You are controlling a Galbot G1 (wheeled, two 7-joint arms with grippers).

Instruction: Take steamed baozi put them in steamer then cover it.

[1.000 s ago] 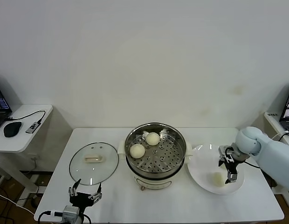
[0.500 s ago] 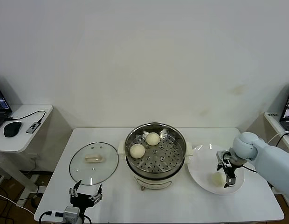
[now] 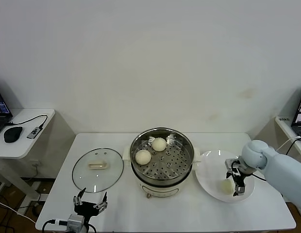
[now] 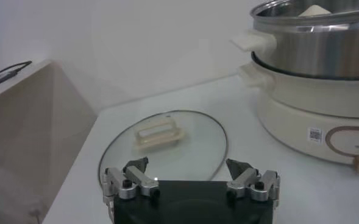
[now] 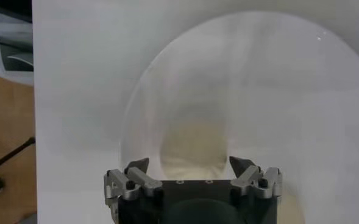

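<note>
The steamer (image 3: 162,167) stands at the table's middle with two baozi in its steel basket, one at the back (image 3: 159,143) and one at the left (image 3: 142,157). A third baozi (image 3: 226,186) lies on the white plate (image 3: 209,182) at the right; it also shows in the right wrist view (image 5: 191,152). My right gripper (image 3: 235,182) is open, down over the plate, with the baozi between its fingers. The glass cover (image 3: 97,167) lies flat on the table left of the steamer, also seen in the left wrist view (image 4: 164,146). My left gripper (image 3: 90,205) is open and parked at the front left.
A side table with a mouse (image 3: 13,133) and cables stands at the far left. The table's front edge runs close under the left gripper. The steamer's side handle (image 4: 252,42) faces the cover.
My right gripper has moved down and a little nearer to the baozi on the plate. The left arm, cover and steamer have not moved.
</note>
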